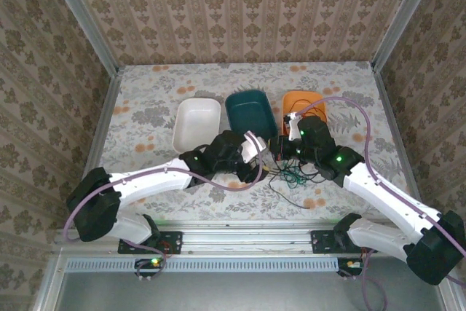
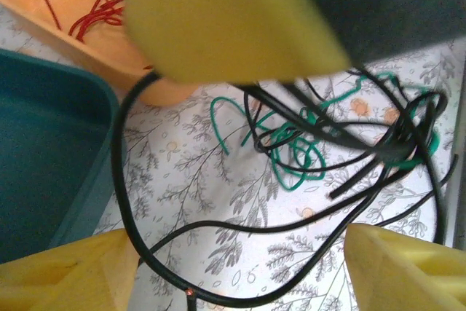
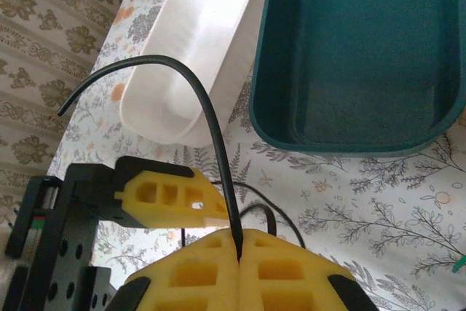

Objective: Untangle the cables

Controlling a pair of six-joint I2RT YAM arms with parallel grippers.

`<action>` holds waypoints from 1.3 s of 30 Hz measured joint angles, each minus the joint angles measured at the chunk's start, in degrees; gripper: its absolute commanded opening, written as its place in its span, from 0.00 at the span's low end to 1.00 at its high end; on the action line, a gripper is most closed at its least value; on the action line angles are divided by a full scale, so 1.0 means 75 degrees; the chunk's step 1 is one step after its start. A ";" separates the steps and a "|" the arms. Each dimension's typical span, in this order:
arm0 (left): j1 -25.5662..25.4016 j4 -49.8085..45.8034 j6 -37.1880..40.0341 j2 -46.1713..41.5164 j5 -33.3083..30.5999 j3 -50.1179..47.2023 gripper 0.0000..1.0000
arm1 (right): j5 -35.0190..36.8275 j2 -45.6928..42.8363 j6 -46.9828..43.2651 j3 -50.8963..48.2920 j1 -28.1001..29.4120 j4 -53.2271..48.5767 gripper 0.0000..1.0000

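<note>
Currently pinching the black cable in fully closed right jaws; holding left jaws wide apart, gripping nothing, astride a loop of it. Seeing red cable inside orange tray; green cable tangled with black on bench, beside teal tray.

The teal tray is smooth, slightly glossy plastic; black cable looks matt, perhaps rubber-coated; table matt print

The table wears a grey leaf print with orange blossoms; the walls at the top are beige damask. Left to right: white tray, teal tray, orange tray. Red cable, green cable, black cable; the right gripper is yellow
</note>
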 measured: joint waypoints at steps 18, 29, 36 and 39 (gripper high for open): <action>-0.0055 0.0187 -0.0009 0.0274 0.0469 0.0032 0.79 | 0.1102 -0.1224 0.1329 -0.0204 -0.0545 0.0924 0.00; -0.0522 0.0370 0.0146 -0.0017 0.0090 0.0233 0.84 | 0.1116 -0.1174 0.1804 -0.0236 -0.0568 0.1125 0.00; -0.0708 0.0886 0.0323 0.1017 -0.0114 0.0860 0.65 | 0.1035 -0.1116 0.2084 -0.0265 -0.0568 0.1192 0.00; -0.0699 0.1067 0.0356 0.1390 -0.0242 0.0915 0.44 | 0.1032 -0.1172 0.2142 -0.0268 -0.0568 0.1192 0.00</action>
